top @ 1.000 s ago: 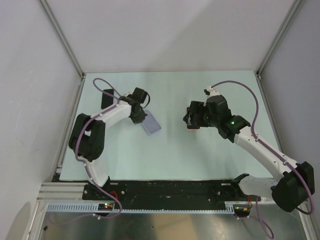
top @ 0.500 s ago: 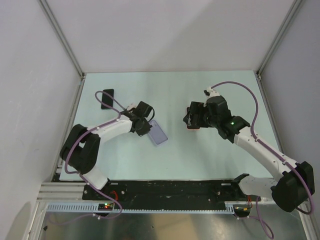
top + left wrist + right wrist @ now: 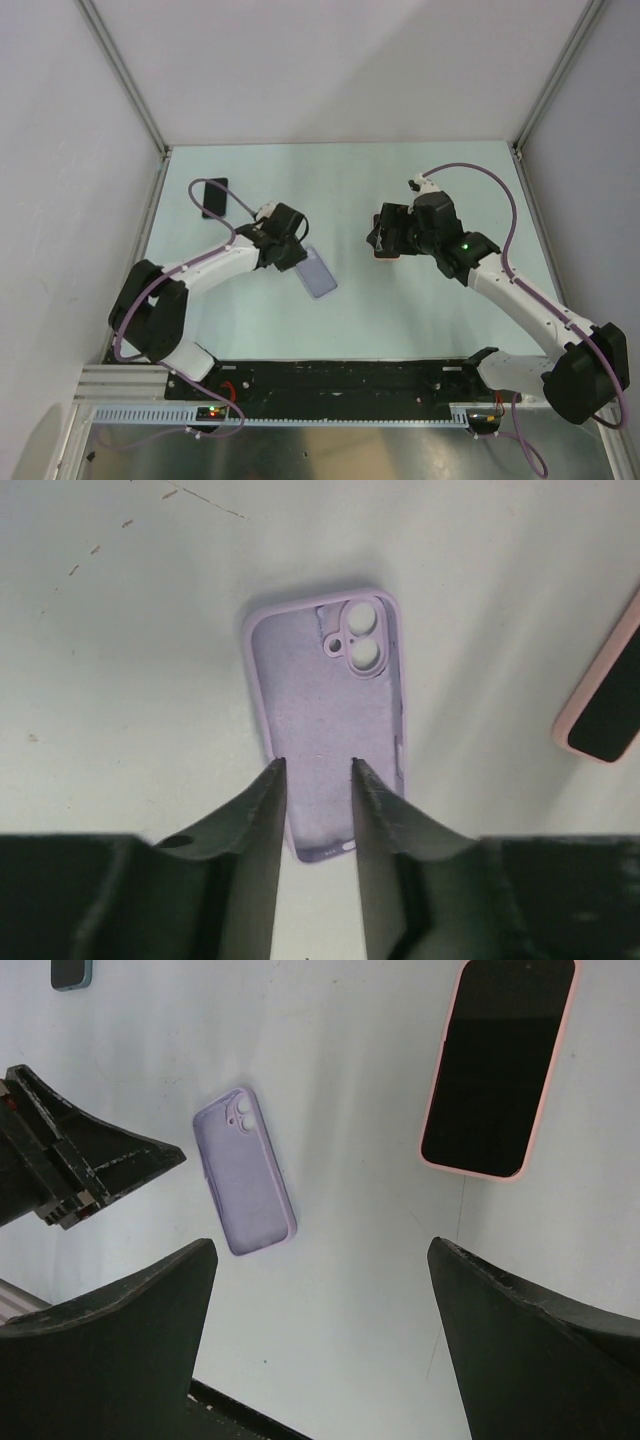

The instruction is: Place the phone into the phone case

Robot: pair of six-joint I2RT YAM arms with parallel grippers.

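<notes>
The lilac phone case [image 3: 318,271] lies open side up on the table; it also shows in the left wrist view [image 3: 325,720] and the right wrist view [image 3: 245,1170]. My left gripper [image 3: 292,255] hovers over the case, jaws a narrow gap apart with nothing held between them. The pink-edged phone [image 3: 497,1065] lies screen up to the right of the case. Its edge shows in the left wrist view [image 3: 605,695]. In the top view the phone [image 3: 385,256] is mostly hidden under my right gripper [image 3: 385,235]. The right gripper [image 3: 320,1250] is wide open and empty.
A dark phone or case [image 3: 213,196] lies at the far left of the table and shows in the right wrist view [image 3: 72,972]. White walls and metal frame posts [image 3: 130,90] bound the table. The black base rail [image 3: 330,380] runs along the near edge.
My left gripper moved toward the near right, and the lilac case slid with it toward the table's middle. The right arm and the phone have not moved.
</notes>
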